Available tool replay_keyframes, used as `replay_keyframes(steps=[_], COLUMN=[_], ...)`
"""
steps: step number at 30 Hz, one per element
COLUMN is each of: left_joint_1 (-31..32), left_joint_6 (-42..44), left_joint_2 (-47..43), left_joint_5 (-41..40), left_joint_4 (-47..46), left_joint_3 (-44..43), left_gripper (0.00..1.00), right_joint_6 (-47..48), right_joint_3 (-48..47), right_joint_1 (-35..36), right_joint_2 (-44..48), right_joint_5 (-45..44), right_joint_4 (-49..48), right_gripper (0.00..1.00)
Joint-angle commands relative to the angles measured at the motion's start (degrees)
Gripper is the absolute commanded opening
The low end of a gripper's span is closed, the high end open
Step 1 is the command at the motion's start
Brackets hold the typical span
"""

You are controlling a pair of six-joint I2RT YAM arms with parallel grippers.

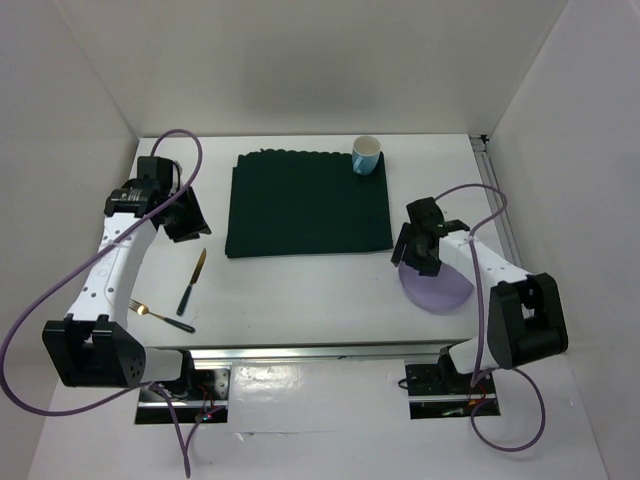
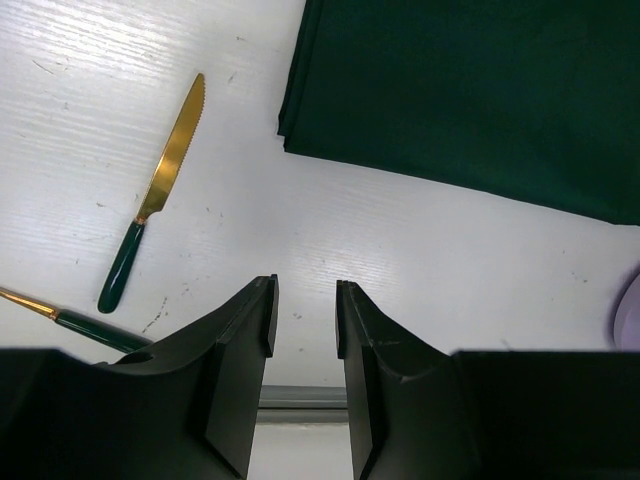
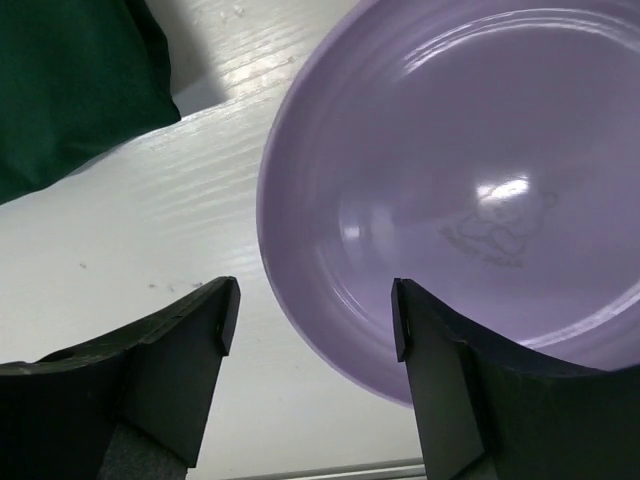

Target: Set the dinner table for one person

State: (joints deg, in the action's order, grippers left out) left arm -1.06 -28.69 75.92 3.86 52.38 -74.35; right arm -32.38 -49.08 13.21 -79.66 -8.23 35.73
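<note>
Dinner table (image 1: 300, 295), purple plate (image 1: 440, 293) partly hidden under released right hand (image 3: 315, 305), left hand (image 2: 305, 305) released.

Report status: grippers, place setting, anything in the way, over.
Left gripper open, empty, above white tabletop. Right gripper open over rim of round lilac plate. Dark green rectangular cloth holds only blue mug; gold-bladed knife, fork left of it. Nothing blocking.

Lilac plate (image 3: 480, 190), dark green cloth (image 1: 308, 203), gold-bladed knife (image 2: 160, 190).

I see: dark green cloth (image 1: 308, 203) lying flat | blue cup (image 1: 367, 156) at its far-right corner | knife (image 1: 192, 282), fork (image 1: 160, 316) left | purple plate (image 1: 440, 292) right
</note>
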Motion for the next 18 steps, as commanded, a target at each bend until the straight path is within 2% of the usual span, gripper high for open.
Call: replay_keyframes(steps=[1,6,8,9,11,12,18], left_joint_1=[-0.26,-0.26,-0.26,-0.26,-0.26,-0.26,-0.26], left_joint_6=[0.39,0.39,0.39,0.39,0.39,0.39,0.91], left_joint_2=[-2.53,-2.53,-2.53,-2.53,-2.53,-2.53,-2.00], left_joint_5=[0.37,0.36,0.36,0.36,0.36,0.36,0.36], left_joint_4=[-0.26,-0.26,-0.26,-0.26,-0.26,-0.26,-0.26], left_joint_3=[-0.01,0.51,0.52,0.52,0.52,0.52,-0.01], left_gripper=[0.46,0.46,0.46,0.46,0.46,0.46,0.46], right_joint_6=[-0.84,-1.90,-2.95,-3.91,-5.84,-6.63,-7.43], right_joint_3=[0.04,0.04,-0.49,-1.01,-1.71,-2.33,-6.81], right_joint_1=[2.25,6.12,6.65,7.52,8.41,9.19,13.58], right_joint_2=[-3.48,-9.54,-11.04,-11.57,-11.57,-10.70,-1.75], right_joint_5=[0.32,-1.95,-3.45,-5.03,-7.05,-9.33,-14.27], right_joint_4=[-4.43,-6.37,-5.85,-4.97,-2.78,-1.72,6.88], right_gripper=[0.73,0.64,0.57,0.41,0.20,0.00,0.00])
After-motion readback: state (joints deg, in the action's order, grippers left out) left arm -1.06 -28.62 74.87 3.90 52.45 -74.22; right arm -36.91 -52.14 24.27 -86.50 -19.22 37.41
